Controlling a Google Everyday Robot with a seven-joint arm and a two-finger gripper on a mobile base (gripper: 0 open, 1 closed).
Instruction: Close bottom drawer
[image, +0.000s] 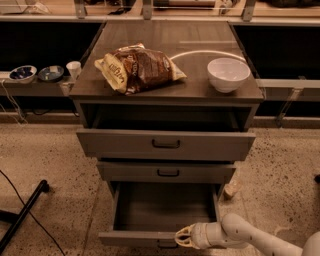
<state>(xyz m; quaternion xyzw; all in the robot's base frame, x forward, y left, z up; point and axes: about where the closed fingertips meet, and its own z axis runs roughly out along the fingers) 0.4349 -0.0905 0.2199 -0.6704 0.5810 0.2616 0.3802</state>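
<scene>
The bottom drawer (145, 238) is the lowest of three grey-brown drawers. It is pulled far out, and its deep empty box shows from above. My gripper (181, 236) is at the right part of the drawer's front panel, level with its top edge and touching it. The fingers are nearly closed and hold nothing. My white arm (250, 239) reaches in from the lower right. The drawer's black handle is just above the lower edge of the view.
The top drawer (166, 144) is partly open and the middle drawer (167, 172) sticks out slightly. A chip bag (140, 67) and a white bowl (228, 74) sit on the cabinet top. A black pole (22, 215) lies on the floor at left. Small bowls (22, 73) stand on the left shelf.
</scene>
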